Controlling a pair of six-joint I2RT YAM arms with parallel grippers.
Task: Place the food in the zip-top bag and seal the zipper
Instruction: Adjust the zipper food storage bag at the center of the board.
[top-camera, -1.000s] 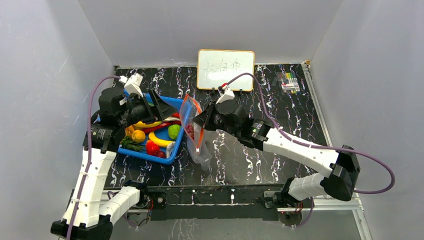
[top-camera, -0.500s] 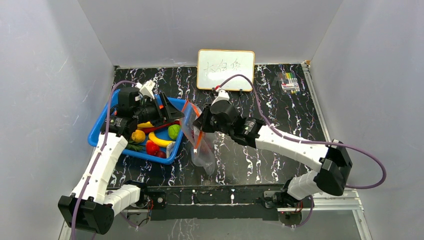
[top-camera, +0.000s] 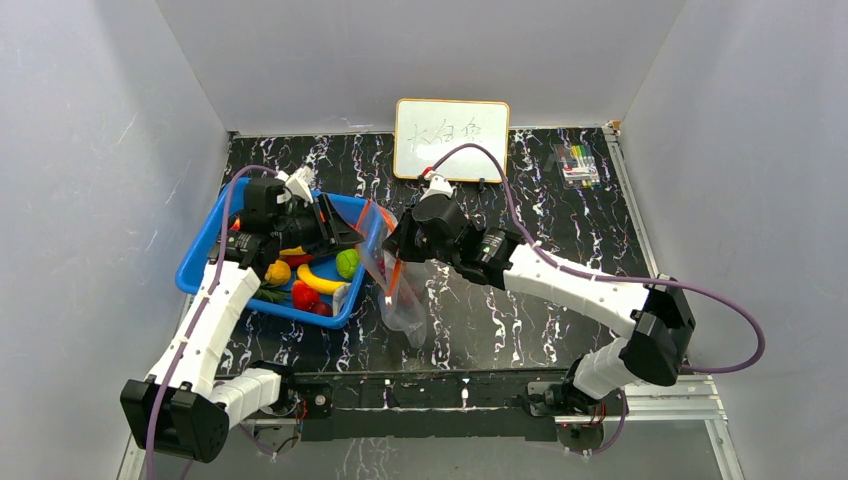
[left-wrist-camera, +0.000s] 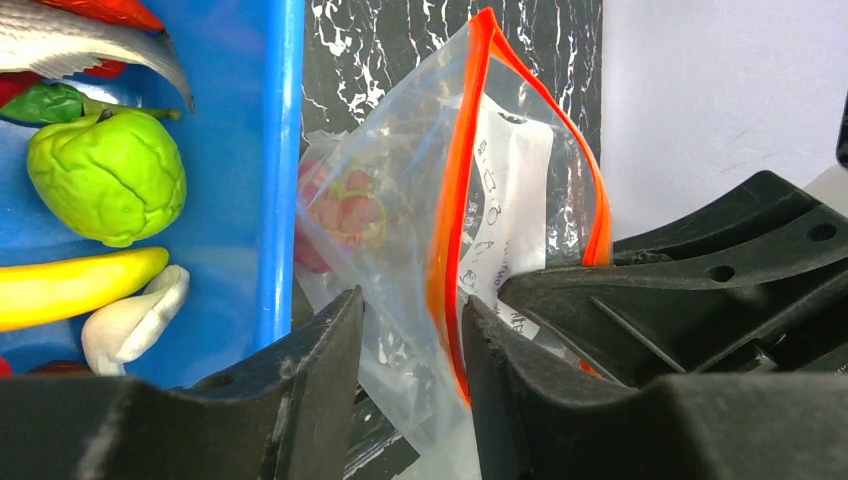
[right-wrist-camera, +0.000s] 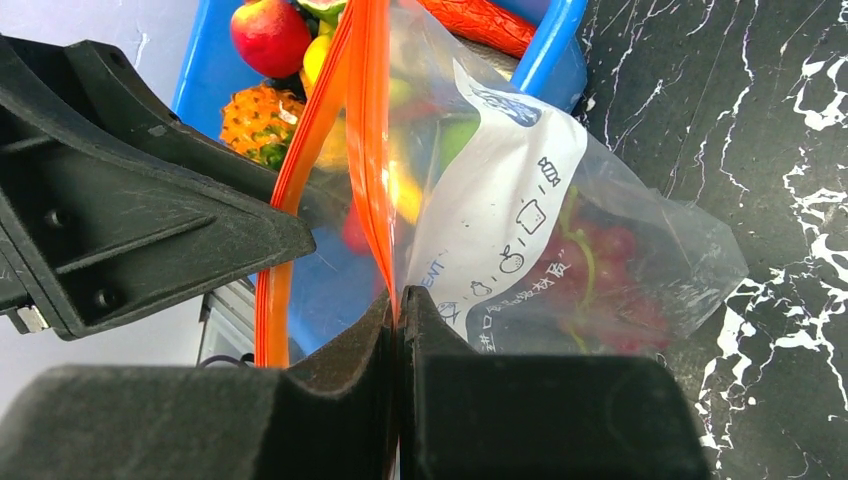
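Note:
The clear zip-top bag (top-camera: 402, 292) hangs at a slant beside the blue basket, its mouth spread open. My right gripper (right-wrist-camera: 398, 300) is shut on the far side of the orange zipper (right-wrist-camera: 370, 130). Dark red grapes (right-wrist-camera: 600, 270) lie inside the bag. My left gripper (left-wrist-camera: 412, 305) straddles the near lip. The zipper (left-wrist-camera: 450, 220) and film pass between its jaws; a gap still shows on the left side, so it stands open. More food sits in the basket: a green round fruit (left-wrist-camera: 107, 175), a banana (left-wrist-camera: 70, 285), a red apple (right-wrist-camera: 270, 35) and a chilli (right-wrist-camera: 480, 25).
The blue basket (top-camera: 200, 255) fills the left of the table, its wall (left-wrist-camera: 283, 150) right against the bag. A whiteboard (top-camera: 451, 139) leans at the back wall and a box of markers (top-camera: 577, 164) lies at the back right.
My left gripper has come down to the bag's mouth and its jaws have narrowed around the near lip. The right gripper kept its hold and lowered the bag slightly.

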